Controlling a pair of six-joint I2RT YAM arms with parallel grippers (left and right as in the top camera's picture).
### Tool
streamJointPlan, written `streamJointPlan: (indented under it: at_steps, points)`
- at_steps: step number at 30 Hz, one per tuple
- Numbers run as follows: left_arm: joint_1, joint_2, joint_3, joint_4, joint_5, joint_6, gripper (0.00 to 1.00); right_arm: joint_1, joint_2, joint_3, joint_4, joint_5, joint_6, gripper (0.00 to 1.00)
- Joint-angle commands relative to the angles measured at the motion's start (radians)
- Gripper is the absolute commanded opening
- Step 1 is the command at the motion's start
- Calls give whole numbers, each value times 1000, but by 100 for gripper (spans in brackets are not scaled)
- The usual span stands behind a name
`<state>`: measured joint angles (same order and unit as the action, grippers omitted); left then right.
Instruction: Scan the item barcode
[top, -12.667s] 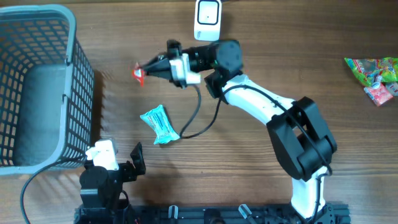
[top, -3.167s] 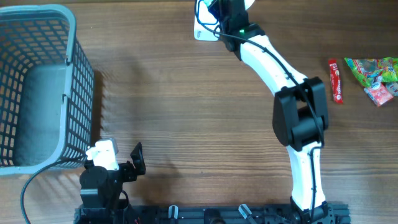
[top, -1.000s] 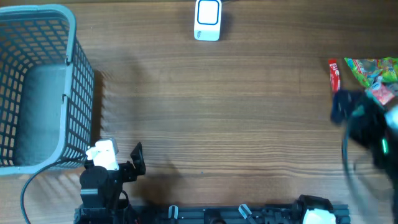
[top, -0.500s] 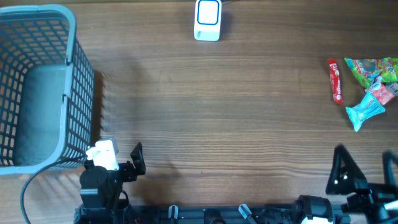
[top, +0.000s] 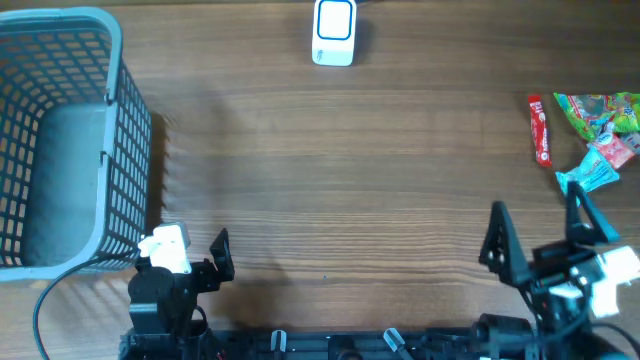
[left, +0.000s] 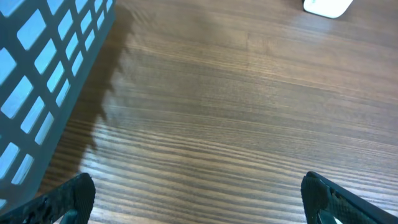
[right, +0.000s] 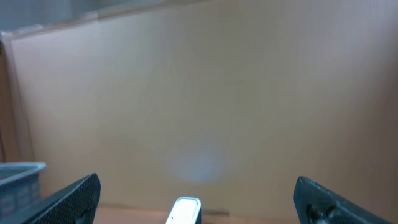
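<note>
Wooden bench (top: 350, 180) carried the grey basket (top: 122, 130) at its left side. Down at the near edge, the left gripper (left: 199, 202) gaped wide and empty, and the right gripper (top: 537, 215) gaped too, holding nothing. White scanner (top: 333, 32) sat at the far edge, well apart from the teal packet (top: 598, 172), which lay far right among other snacks.

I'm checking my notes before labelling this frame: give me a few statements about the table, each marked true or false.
The right gripper holds the teal packet. False: the right gripper is open and empty; the teal packet lies on the table.
The red stick is in the basket. False: the red stick lies beside the other snacks, far from the basket.
The scanner stands at the table's far edge. True.
The left gripper is open. True.
</note>
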<state>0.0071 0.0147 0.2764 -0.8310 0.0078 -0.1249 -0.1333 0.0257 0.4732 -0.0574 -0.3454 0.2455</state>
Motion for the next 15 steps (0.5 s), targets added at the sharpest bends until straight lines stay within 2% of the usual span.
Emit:
streamJointPlan:
  at_steps: [1,7,12,15]
  points:
    - [-5,-6,-3,3,-9,16,100,6,-22,-123,105,-10,19,100]
    - [-5,-6,-3,3,-9,16,100,50,-23,-309,250,102,17,100]
    - [-5,-6,-3,3,-9,16,100,57,-23,-459,373,110,18,100]
    - [-5,-6,-3,3,-9,16,100,57,-23,-468,313,129,7,100]
